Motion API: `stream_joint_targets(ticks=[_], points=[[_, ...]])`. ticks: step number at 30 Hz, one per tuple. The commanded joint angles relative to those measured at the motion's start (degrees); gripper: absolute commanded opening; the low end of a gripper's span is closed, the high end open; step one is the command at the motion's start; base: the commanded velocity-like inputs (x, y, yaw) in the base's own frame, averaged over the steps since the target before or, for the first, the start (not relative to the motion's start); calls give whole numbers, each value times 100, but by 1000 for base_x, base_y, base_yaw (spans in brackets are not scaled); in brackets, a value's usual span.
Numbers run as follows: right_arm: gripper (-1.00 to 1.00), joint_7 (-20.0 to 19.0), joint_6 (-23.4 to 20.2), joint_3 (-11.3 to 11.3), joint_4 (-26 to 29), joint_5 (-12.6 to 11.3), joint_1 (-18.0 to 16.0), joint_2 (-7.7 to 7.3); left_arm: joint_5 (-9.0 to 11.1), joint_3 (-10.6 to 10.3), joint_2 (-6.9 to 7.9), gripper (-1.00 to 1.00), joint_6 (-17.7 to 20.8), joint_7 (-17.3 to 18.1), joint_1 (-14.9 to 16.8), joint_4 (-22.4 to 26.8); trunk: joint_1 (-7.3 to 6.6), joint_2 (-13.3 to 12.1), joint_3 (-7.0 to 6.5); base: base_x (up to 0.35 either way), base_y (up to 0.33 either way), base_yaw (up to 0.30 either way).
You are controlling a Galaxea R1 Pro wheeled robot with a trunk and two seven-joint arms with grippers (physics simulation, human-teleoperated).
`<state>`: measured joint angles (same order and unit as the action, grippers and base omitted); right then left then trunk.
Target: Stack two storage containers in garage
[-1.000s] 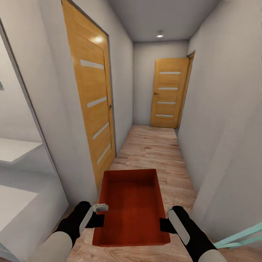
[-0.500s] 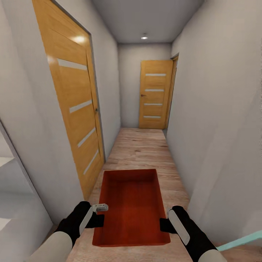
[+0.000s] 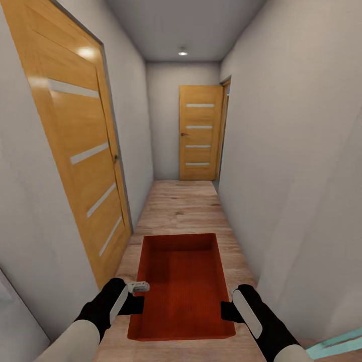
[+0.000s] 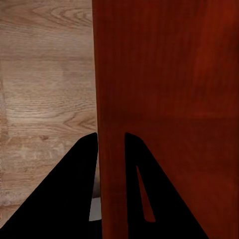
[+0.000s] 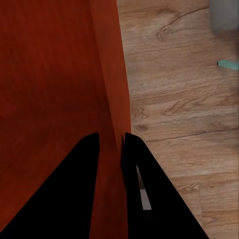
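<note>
One orange-red storage container (image 3: 182, 284) hangs in front of me above the light wood plank flooring of a hallway, held level between both arms. My left gripper (image 3: 138, 303) is shut on its left wall, one black finger on each side of the wall (image 4: 112, 149). My right gripper (image 3: 225, 310) is shut on its right wall (image 5: 117, 114) the same way. The bin is empty, with a finely ribbed bottom. The second container, the garage and its concrete floor are out of view.
I am in a narrow corridor with grey-white walls. A tall orange wooden door (image 3: 75, 151) stands close on the left. Another orange door (image 3: 200, 132) stands open against the far end wall, with a doorway opening beside it on the right. A pale teal edge (image 3: 334, 344) shows at bottom right.
The whole view has shifted: the left door and far door slid leftward and the white shelves at left left the picture, so the camera moved. The container and both grippers hold the same pose.
</note>
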<state>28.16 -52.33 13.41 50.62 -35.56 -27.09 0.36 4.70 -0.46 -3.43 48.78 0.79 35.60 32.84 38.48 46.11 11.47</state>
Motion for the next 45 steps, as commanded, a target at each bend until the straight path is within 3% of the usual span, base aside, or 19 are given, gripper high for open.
stream_joint_targets(ticks=[1, 25, 36, 45], points=[[-100, 43, 30, -5, 7, -145, -6, -1, 83, 2, 1, -100, 26, -26, 1, 12, 4, 7, 7, 267, 84, -48], [-100, 42, 30, -5, 8, -145, -6, -1, 83, 2, 0, -100, 26, -26, 1, 12, 4, 7, 5, 270, 47, -6], [-100, 41, 30, -5, 7, -144, -6, -1, 83, 9, 0, -100, 26, -26, 0, 12, 4, 7, 5, 319, 0, -195], [-100, 45, 30, -5, 7, -144, -6, -1, 83, 11, 0, -100, 26, -26, 2, 12, 4, 7, 5, 324, 0, -30]])
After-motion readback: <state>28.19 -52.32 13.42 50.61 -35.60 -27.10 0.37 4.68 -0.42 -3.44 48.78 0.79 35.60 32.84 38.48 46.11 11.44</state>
